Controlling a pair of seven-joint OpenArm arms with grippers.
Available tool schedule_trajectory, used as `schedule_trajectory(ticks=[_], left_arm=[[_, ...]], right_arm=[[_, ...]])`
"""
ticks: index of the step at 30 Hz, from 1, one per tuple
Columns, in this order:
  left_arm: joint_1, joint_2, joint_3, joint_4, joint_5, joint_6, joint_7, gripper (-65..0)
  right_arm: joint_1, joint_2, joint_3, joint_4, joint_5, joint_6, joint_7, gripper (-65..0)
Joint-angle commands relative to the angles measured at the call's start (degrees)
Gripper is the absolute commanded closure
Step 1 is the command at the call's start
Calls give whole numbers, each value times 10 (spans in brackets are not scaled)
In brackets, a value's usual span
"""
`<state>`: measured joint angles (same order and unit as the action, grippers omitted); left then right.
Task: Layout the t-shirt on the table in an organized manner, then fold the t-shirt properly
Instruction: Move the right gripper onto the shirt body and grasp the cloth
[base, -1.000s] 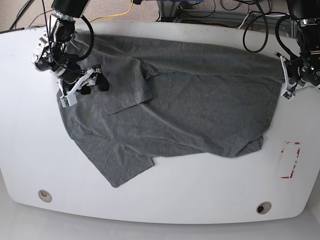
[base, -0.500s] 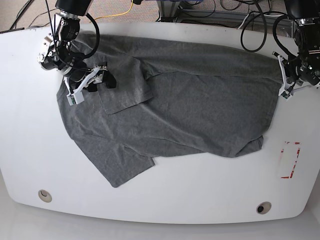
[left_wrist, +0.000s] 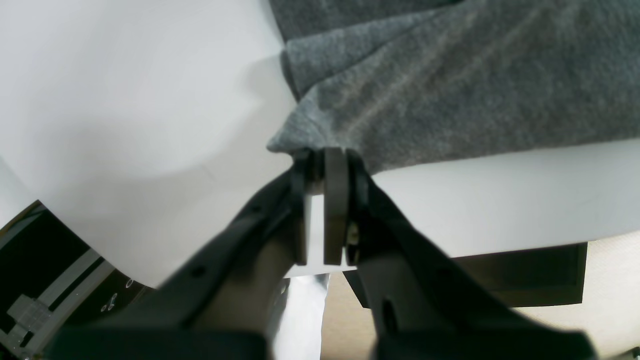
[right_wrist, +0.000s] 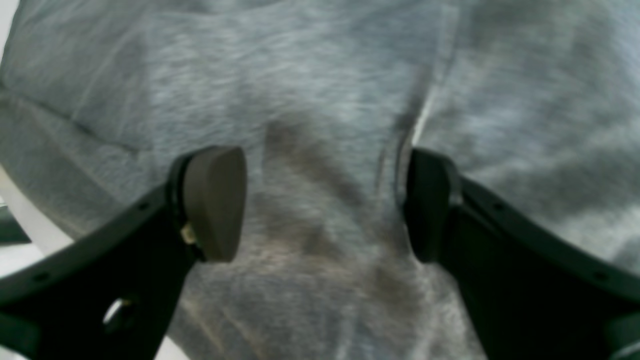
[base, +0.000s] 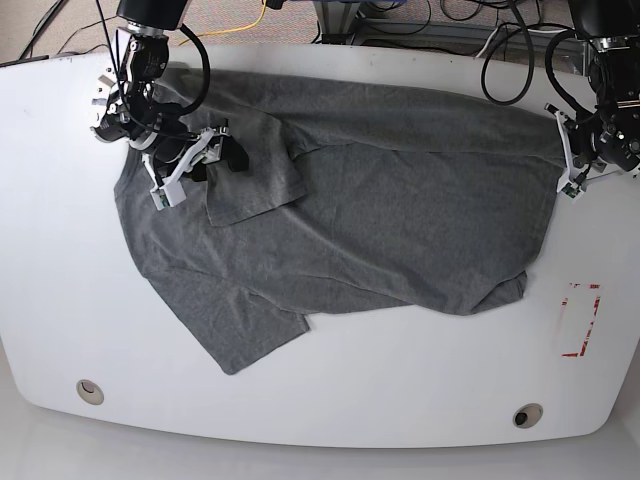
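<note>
Item: t-shirt (base: 380, 200) — heather-grey, spread crumpled across the upper and middle part of the table (base: 330, 400), reaching from the upper left of the base view to the far right edge. One sleeve juts toward the lower left; a folded flap lies at upper left of centre, its lower corner pointing down. The bottom hem bunches near the right of centre.

Item: red tape mark (base: 580, 320) — lower right of the base view, well apart from the cloth.

Item: grommet holes — one at lower left (base: 89, 390), one at lower right (base: 526, 415), both uncovered.

Item: right gripper (base: 195, 165) — upper left of the base view, over the shirt beside the folded flap. Fingers spread wide; in the wrist view only grey fabric (right_wrist: 320, 150) shows between the two pads (right_wrist: 215, 200), and nothing is pinched. Whether the tips touch the cloth cannot be told. Compared with a second ago it has shifted to the right, from the shirt's left edge to further over the cloth.

Item: left gripper (base: 572, 165) — far right of the base view, at the table's edge. Its fingers (left_wrist: 335, 200) are pressed together on a corner of the shirt (left_wrist: 450, 90), which fans out from the tips over the white surface. It has hardly moved since the earlier frame; the shirt's right edge stays with it, and the rest of the cloth lies as it did.
</note>
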<state>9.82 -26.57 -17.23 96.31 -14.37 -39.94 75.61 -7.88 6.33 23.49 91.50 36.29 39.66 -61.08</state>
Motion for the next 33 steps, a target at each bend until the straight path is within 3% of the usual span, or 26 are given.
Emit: schedule_trajectory(ticks=[1,9,12,21,33], left_arm=[[-5,-11,-4,7,3,-1,1,-24],[-4,-11,-4,7,3,-1,1,-24],[-4,-11,-4,7,3,-1,1,-24],[-4,-10,-4,7,3,-1,1,-24],[-5,1,-1,7,3,-1,1,-24]], right_arm=[[0,7,-2,12,11,3,11,-460],[-1,7,-5,9,11,3,11,-455],[0,7,-5,9,9,3,11,-406],[2,8,-5,11,7,3,11,0],[-5,10,-2,81,10,3,11,0]])
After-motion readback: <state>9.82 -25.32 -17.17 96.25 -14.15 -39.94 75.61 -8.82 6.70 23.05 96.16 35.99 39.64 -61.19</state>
